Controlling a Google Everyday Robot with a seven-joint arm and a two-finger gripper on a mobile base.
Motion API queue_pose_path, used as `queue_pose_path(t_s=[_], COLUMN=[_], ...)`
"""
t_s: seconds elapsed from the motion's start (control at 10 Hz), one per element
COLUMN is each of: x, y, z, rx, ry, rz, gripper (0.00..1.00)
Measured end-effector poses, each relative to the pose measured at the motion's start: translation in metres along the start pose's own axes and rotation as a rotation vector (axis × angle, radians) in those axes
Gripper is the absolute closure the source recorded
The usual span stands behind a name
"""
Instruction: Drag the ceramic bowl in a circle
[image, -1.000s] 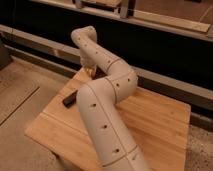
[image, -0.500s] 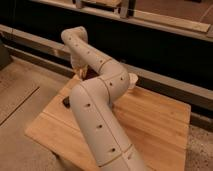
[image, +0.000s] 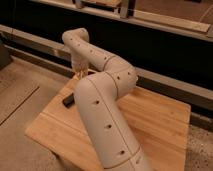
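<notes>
Filling the middle of the view, the cream arm (image: 105, 120) is rising from the lower right, bending at a thick elbow and reaching back toward the far left of the wooden table (image: 160, 125). Set against the picture from a second ago, its upper link is standing further left. Over the last half second it is still shifting. I judge from this that the sweep is still going, as it would partway round a circle, so the drag looks to be under way and not finished.

Next in size, the flat black block (image: 68, 100) is lying near the table's left edge, apart from the arm's tip and seemingly untouched.

Smaller, the gripper (image: 79, 73) is pointing straight down at the table's far left corner, just beyond the block. Whether it is clenched or released, I cannot tell.

Smallest, the ceramic bowl (image: 86, 74) is showing only as a reddish-brown patch just beside the gripper, at the back edge of the table, with the arm's elbow covering most of it. Whether the gripper is touching it cannot be made out.

No brand, label or lettering is showing anywhere on the arm, the table or the block.
</notes>
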Motion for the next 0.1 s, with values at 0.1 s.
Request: queue_pose_path(t_s=[0.1], x=[0.0073], y=[-0.0119], z=[0.0022], rx=[0.013], ry=[0.006], rz=[0.015], gripper=[1.00])
